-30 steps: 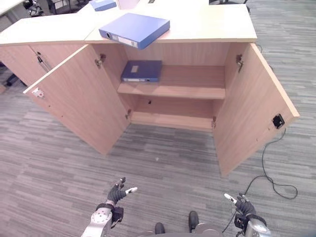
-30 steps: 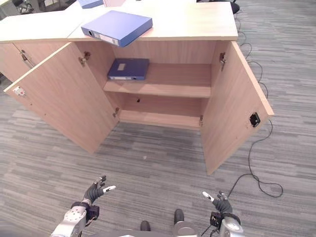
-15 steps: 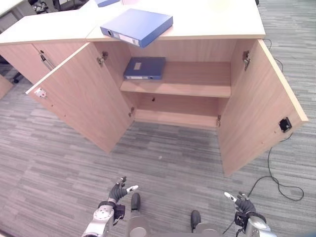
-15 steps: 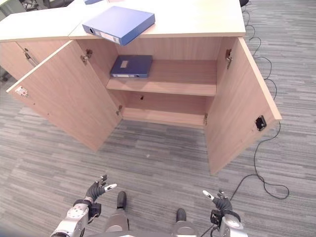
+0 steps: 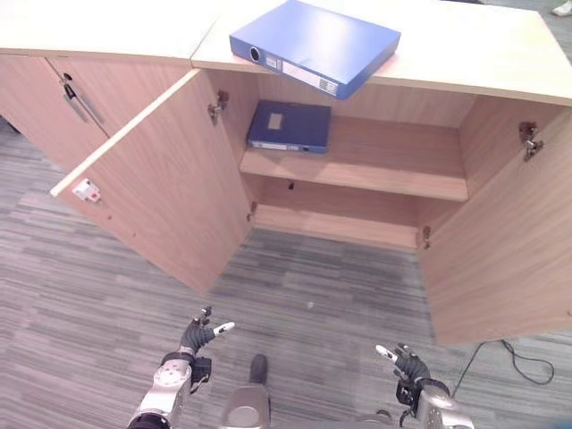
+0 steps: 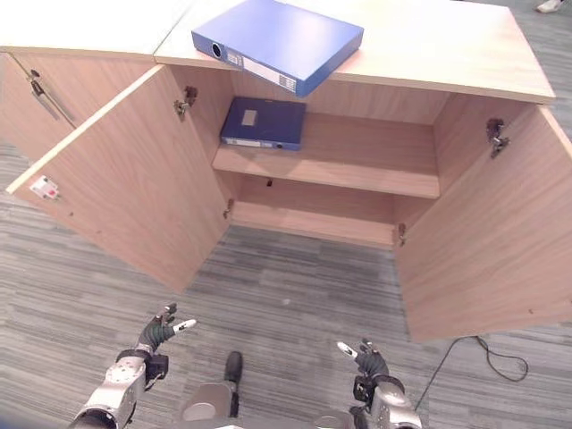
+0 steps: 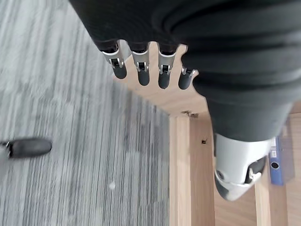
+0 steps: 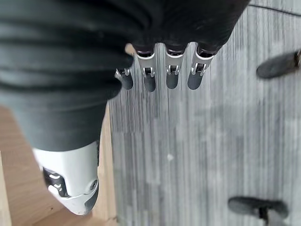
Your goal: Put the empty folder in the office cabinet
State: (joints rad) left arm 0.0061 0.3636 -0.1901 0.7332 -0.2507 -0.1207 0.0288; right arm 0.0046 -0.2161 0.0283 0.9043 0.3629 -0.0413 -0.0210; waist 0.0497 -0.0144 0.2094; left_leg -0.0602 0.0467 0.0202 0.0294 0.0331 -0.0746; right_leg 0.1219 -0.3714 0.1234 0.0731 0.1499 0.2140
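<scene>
Left hand (image 5: 195,338) and right hand (image 5: 407,366) hung low with relaxed, empty fingers, well short of both the blue folder (image 5: 315,45) lay on the cabinet (image 5: 465,55) top, overhanging its front edge, darker folder (image 5: 290,126) shelved beneath.

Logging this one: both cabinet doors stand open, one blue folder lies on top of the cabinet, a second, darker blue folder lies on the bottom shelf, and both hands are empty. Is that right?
Not quite. The darker blue folder lies on the upper shelf of the light wooden cabinet, not the bottom one, as the left eye view shows. The rest holds: both doors open, the lighter blue folder on top, left hand and right hand empty.
</scene>
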